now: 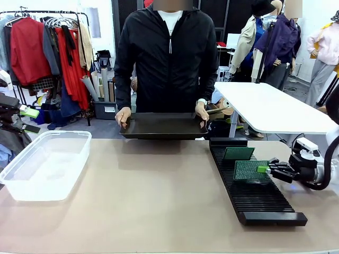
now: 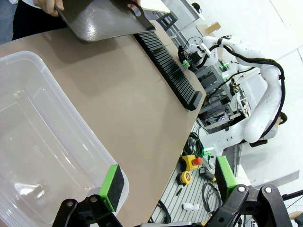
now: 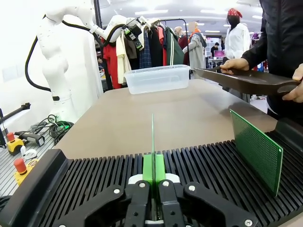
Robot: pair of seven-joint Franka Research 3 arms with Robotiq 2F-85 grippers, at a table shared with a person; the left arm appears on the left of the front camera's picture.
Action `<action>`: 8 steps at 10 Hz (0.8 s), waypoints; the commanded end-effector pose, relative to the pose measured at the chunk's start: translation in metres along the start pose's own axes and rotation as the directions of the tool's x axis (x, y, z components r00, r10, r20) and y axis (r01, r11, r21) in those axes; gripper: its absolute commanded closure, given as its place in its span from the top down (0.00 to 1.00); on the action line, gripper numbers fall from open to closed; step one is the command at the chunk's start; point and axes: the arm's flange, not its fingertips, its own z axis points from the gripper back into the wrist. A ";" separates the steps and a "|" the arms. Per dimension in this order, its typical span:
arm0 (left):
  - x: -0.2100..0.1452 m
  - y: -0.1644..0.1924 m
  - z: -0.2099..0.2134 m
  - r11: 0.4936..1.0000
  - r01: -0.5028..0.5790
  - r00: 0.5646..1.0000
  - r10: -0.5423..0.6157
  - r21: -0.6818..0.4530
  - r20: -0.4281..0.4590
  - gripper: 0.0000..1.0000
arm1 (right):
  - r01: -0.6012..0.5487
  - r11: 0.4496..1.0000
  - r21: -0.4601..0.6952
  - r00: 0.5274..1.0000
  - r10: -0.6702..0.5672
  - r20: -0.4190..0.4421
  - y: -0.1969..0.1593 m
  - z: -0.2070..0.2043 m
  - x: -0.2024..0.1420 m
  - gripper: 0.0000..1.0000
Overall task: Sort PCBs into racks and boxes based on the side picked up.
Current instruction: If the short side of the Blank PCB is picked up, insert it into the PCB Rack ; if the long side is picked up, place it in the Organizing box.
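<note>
The long black rack lies at the table's right side. One green PCB stands upright in a slot near its far end. My right gripper is shut on the edge of a second PCB, held upright over the slots. The right wrist view has that board edge-on between the shut fingers, my right gripper low over the rack, and the other PCB to the right. My left gripper is open and empty above the near corner of the clear box.
A person at the far side holds a flat dark-brown tray with both hands just above the table edge. The clear box sits at the table's left. A white table stands behind on the right, and a clothes rail on the left.
</note>
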 end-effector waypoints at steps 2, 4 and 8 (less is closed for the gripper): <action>0.000 -0.003 0.000 1.000 -0.008 1.000 0.008 -0.006 0.002 1.00 | 0.026 1.000 0.012 1.000 -0.026 -0.006 -0.006 -0.001 -0.001 0.00; 0.000 -0.003 0.000 1.000 -0.008 1.000 0.008 -0.006 0.002 1.00 | 0.025 1.000 0.012 1.000 -0.025 -0.006 -0.005 0.000 -0.003 0.00; 0.000 -0.003 0.000 1.000 -0.008 1.000 0.008 -0.006 0.002 1.00 | 0.029 0.999 0.019 1.000 -0.029 -0.004 -0.004 0.001 -0.006 0.00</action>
